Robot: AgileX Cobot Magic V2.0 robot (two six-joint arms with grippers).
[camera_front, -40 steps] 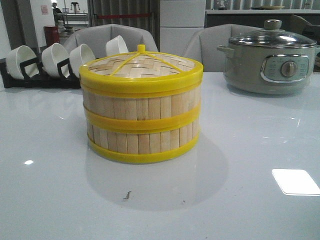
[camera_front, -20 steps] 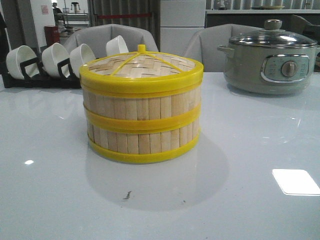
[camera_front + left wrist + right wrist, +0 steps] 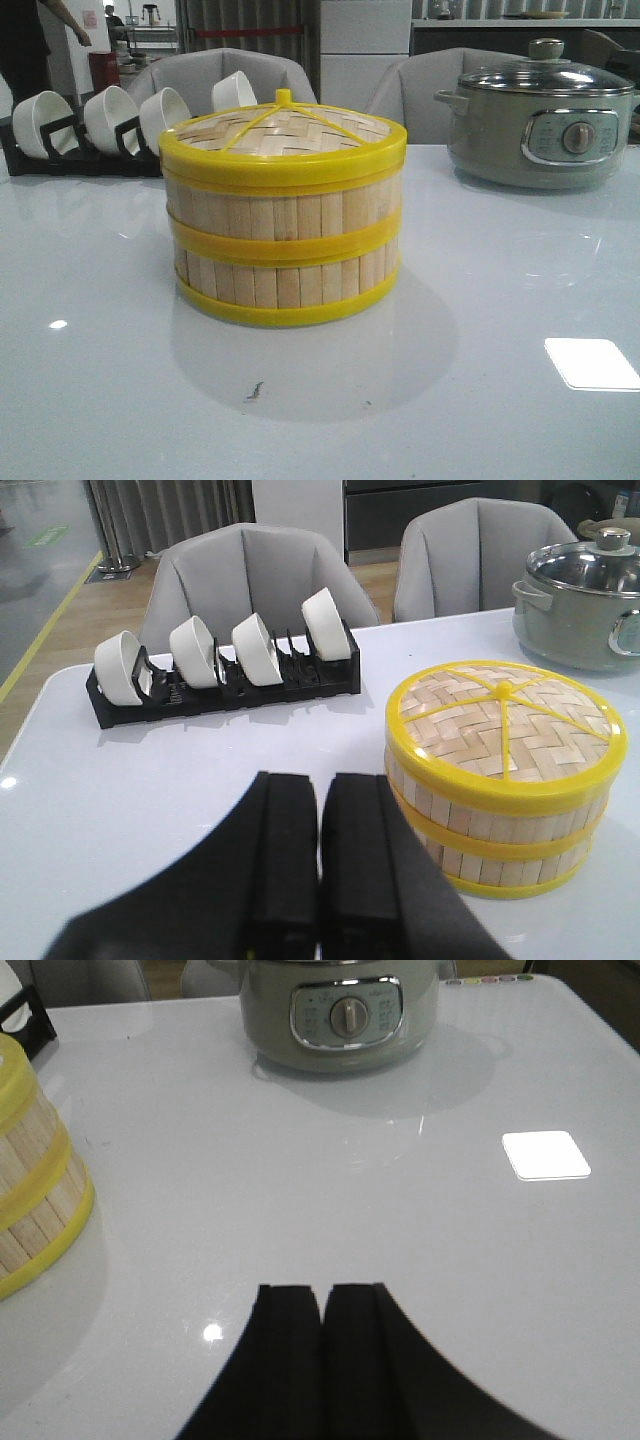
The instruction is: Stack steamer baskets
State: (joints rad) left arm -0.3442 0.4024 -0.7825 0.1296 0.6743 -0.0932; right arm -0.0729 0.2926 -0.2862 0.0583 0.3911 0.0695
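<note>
Two steamer baskets [image 3: 283,245] stand stacked one on the other at the table's middle, capped by the woven bamboo lid [image 3: 283,130] with yellow rim and knob. The stack also shows in the left wrist view [image 3: 500,780] and, at the edge, in the right wrist view [image 3: 30,1190]. My left gripper [image 3: 319,780] is shut and empty, held above the table beside the stack, apart from it. My right gripper [image 3: 322,1290] is shut and empty over bare table on the stack's other side. Neither gripper shows in the front view.
A grey electric cooker [image 3: 545,115] with a glass lid stands at the back right. A black rack with several white bowls [image 3: 90,125] stands at the back left. Grey chairs [image 3: 215,75] are behind the table. A person [image 3: 40,40] stands at the far left.
A person has come into view at the far back left. The stack and both grippers have not moved.
</note>
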